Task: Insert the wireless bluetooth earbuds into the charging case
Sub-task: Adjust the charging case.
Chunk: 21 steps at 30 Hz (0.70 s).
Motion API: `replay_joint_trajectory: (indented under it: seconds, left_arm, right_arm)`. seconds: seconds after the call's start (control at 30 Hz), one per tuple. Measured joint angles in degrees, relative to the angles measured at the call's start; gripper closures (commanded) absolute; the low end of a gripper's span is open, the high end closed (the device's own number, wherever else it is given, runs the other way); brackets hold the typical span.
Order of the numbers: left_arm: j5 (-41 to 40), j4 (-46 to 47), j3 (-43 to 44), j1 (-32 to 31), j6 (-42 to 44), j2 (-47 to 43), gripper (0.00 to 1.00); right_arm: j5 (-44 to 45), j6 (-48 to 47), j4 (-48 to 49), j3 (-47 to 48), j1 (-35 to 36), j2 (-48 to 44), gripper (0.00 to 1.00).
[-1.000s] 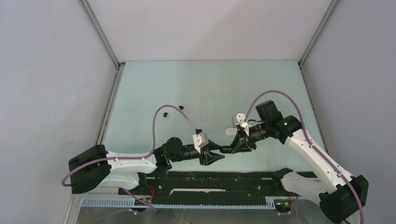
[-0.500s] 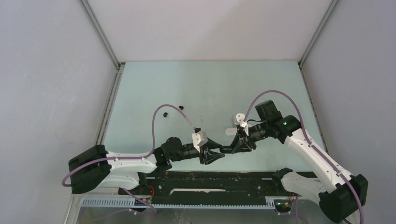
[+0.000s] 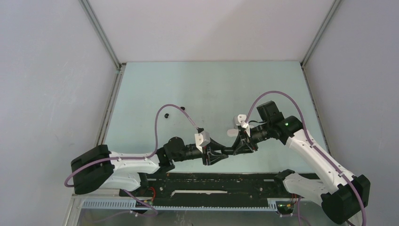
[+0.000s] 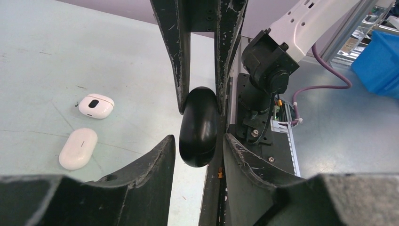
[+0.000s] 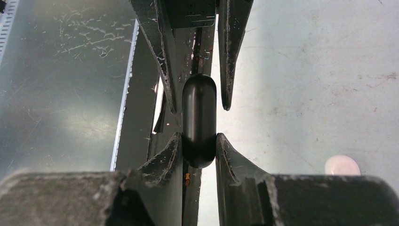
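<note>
A black charging case hangs above the table near its front edge, with my right gripper shut on one end of it. My left gripper faces it from the other side. Its fingers straddle the case's free end, and a thin gap shows on each side, so it stands open. From above, the two grippers meet tip to tip. Two tiny black earbuds lie on the table at the far left, the second a little behind the first.
Two white oval cases lie on the pale green table, left of the grippers in the left wrist view. One white case shows just behind the right gripper. The black base rail runs along the near edge.
My left arm has slid a little to the right, bringing its fingers around the black case's free end, and its jaws have narrowed slightly. The right arm has held still.
</note>
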Motion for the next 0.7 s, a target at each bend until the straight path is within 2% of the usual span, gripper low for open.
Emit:
replay_joint_trajectory:
  seconds: [0.4, 0.6, 0.7]
  left_arm:
    - [0.0, 0.1, 0.0, 0.4, -0.9, 0.9, 0.51]
    - [0.0, 0.3, 0.0, 0.6, -0.9, 1.0, 0.58]
    - [0.3, 0.6, 0.0, 0.7, -0.9, 1.2, 0.68]
  right_arm:
    - [-0.4, 0.0, 0.0, 0.0, -1.0, -0.6, 0.91]
    - [-0.7, 0.0, 0.0, 0.0, -1.1, -0.6, 0.91]
    - [-0.7, 0.0, 0.0, 0.0, -1.1, -0.6, 0.9]
